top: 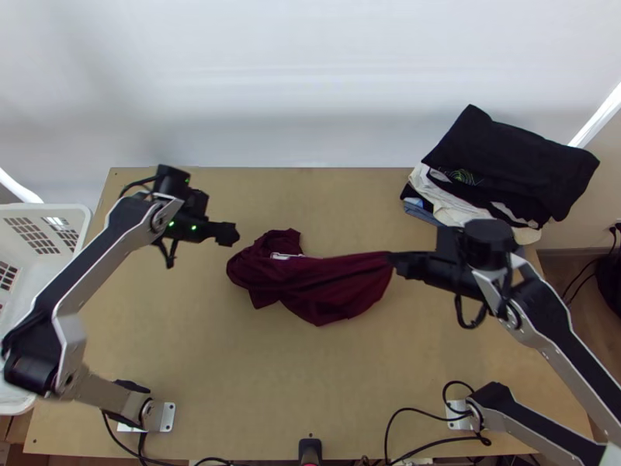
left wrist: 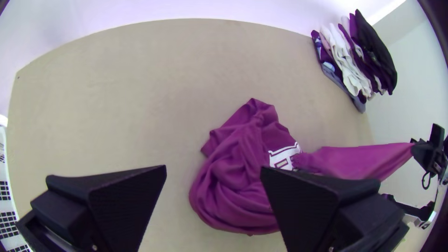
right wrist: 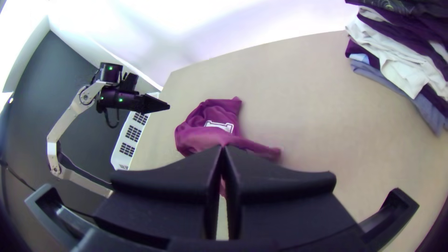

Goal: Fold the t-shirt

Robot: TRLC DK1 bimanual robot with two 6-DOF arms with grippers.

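Note:
In the top view my right gripper is shut on one end of the dark red t-shirt, pulling that part taut and off the table. The rest lies bunched at the middle, a white print partly showing. My left gripper hangs above and beside the bunched end. The left wrist view shows my left gripper with fingers wide apart, the shirt partly behind one of them. In the right wrist view the fingertips of my right gripper are together, with the shirt beyond.
A pile of folded clothes, black on top, sits at the table's back right corner. A white basket stands beyond the left edge. Bare wood of the table lies in front of the shirt. Cables run along the near edge.

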